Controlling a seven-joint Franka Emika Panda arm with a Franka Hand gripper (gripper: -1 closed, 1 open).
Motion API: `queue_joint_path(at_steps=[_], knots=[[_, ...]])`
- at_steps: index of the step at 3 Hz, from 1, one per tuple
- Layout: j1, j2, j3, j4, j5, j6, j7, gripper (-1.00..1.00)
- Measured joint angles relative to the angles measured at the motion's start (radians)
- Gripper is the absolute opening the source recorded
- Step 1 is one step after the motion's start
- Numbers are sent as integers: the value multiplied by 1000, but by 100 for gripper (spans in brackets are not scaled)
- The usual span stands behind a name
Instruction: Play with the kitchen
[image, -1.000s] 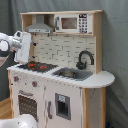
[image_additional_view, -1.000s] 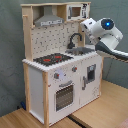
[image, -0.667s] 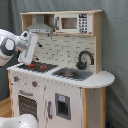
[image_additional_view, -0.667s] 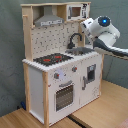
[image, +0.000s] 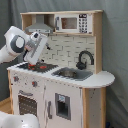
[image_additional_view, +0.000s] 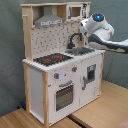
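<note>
The arm hides the kitchen's far end.

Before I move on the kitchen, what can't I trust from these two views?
- Tool: its tips are too blurred in the first exterior view; in the second exterior view the arm hides it.
- Sink contents: too blurred in both exterior views.
- Kitchen base: cut off by the first exterior view's bottom edge.

No readable text, brand or nos. anywhere. Toy kitchen has a microwave panel w/ small dark button marks in the first exterior view, too tiny to make out. Nothing legible on the kitchen in the second exterior view either.
</note>
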Motion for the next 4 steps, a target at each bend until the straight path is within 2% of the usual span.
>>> queue_joint_path(at_steps=[2, 3, 4], knots=[[-82, 165, 69, 49, 0, -11, 107, 100], [-115, 237, 101, 46, 0, -33, 165, 100], [-132, 280, 134, 28, 0, -79, 241, 100]])
